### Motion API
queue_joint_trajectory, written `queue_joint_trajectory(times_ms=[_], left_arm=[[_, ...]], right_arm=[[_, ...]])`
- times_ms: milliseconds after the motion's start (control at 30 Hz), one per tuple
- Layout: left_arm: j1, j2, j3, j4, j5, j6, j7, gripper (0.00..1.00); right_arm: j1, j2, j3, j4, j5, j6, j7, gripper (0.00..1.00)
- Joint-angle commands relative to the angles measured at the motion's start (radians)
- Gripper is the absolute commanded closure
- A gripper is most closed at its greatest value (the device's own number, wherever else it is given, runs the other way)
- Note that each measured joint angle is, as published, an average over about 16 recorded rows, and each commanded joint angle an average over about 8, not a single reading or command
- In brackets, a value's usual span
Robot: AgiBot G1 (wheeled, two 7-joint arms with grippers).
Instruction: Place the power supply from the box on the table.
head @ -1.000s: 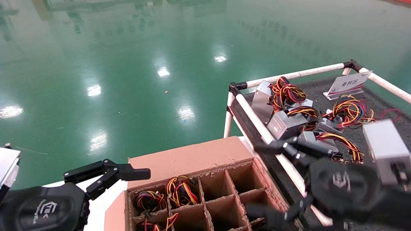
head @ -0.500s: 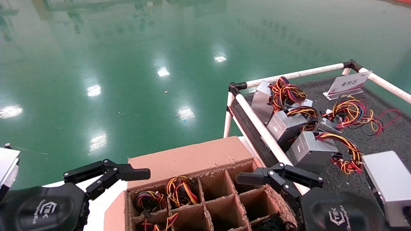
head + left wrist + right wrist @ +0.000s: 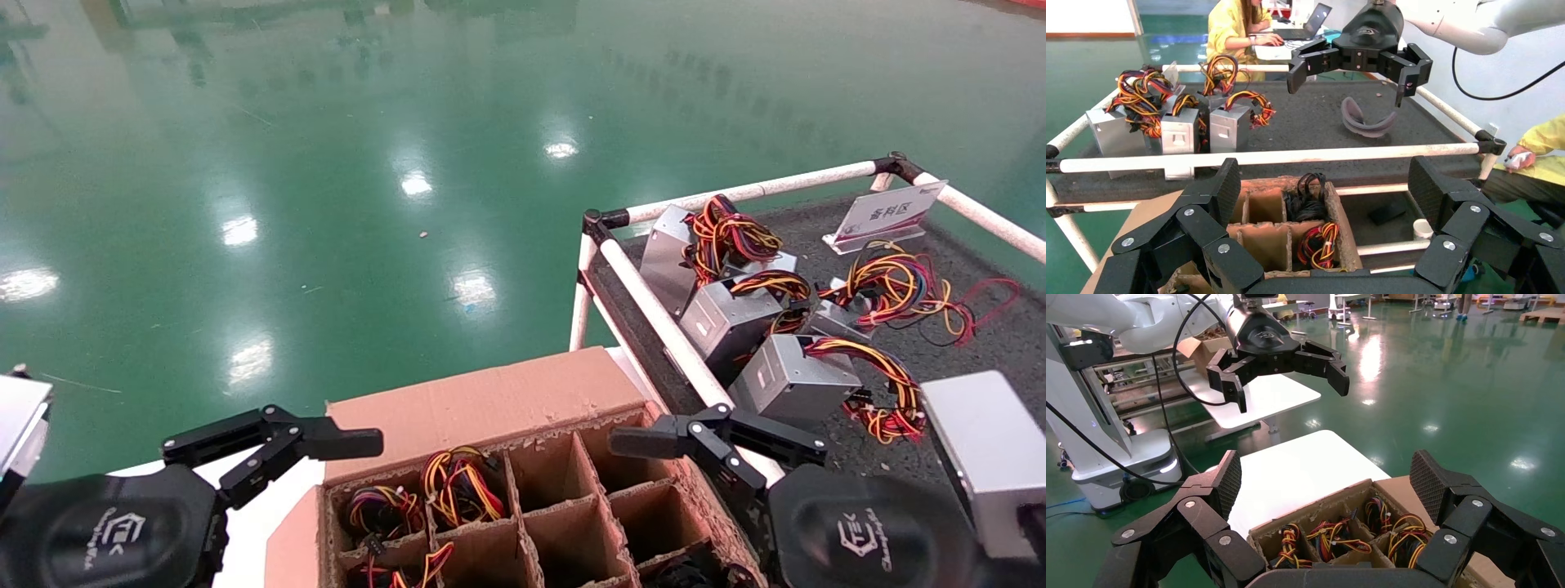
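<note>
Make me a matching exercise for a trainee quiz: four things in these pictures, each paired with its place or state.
Things:
1. right gripper
2. left gripper
3. power supply
4. sign

Places or states:
A. open, at the box's left side
B. lying on the table, loose wires spread out
C. open, above the box's right edge
D. standing at the table's far end

Pairs: 1-C, 2-A, 3-B, 4-D

Five silver power supplies [image 3: 788, 382] lie on the table [image 3: 989, 343] at the frame's right (one with loose wires). One box [image 3: 482, 404], lower centre. One white sign [image 3: 887, 214], upper right. Two grippers.
</note>
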Motion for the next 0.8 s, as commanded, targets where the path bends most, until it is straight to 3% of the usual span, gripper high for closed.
queue_joint_trajectory(times_ms=[33, 800], left_arm=[[0.0, 0.0, 0.0, 0.0, 0.0, 0.0, 0.0, 0.0], [0.0, 0.0, 0.0, 0.0, 0.0, 0.0, 0.0, 0.0]], right_arm=[[0.001, 0.0, 0.0, -0.002, -0.001, 0.0, 0.0, 0.0], [0.006, -0.001, -0.002, -0.008, -0.005, 0.0, -0.002, 0.0]])
